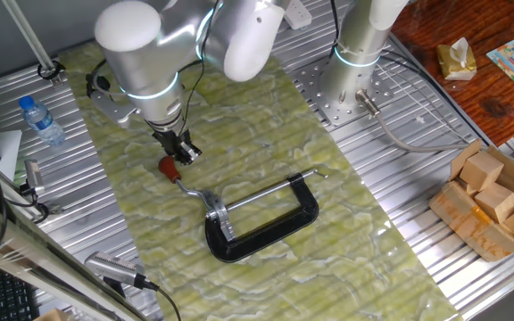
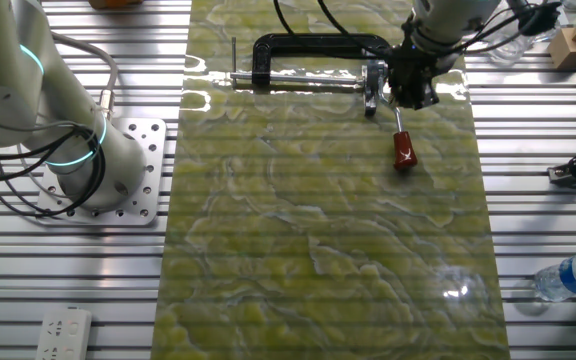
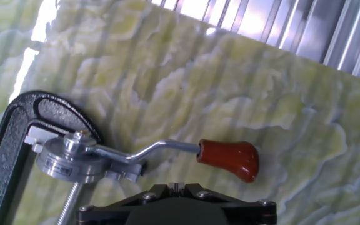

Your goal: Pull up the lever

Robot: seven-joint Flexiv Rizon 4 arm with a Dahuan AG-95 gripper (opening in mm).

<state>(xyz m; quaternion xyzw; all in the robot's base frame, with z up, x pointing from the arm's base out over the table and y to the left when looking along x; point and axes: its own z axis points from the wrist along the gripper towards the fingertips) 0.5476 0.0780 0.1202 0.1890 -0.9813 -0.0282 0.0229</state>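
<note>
1 arm, 1 claw (image 1: pixel 179 150), 1 clamp (image 1: pixel 266 223), 1 lever (image 1: pixel 186 185). Clamp lies flat on the green-yellow marbled mat (image 1: pixel 266 134) over the ribbed metal tabletop (image 1: pixel 400 187). Lever runs from the silver bracket (image 1: pixel 219 218) at the clamp's end out across the mat, red-brown knob (image 1: pixel 168 167) at its free end, low near the mat. Claw hangs just above the lever, close to the knob; not gripping anything as far as seen. How far open: closed, fingers too small and dark in both fixed views, hand view shows the closed fingers at the bottom edge. Hand view alone gives detail: bent rod shape, round bracket disc w/ screw rod (image 3: pixel 70 203) coming out below, black frame curving at left. One fixed view shows 1 water bottle (image 1: pixel 41 120) at left, wooden blocks in a box (image 1: pixel 493 201) at right. Other fixed view alone shows a white power strip (image 2: pixel 63 335) by the arm base (image 2: pixel 108 185).
</note>
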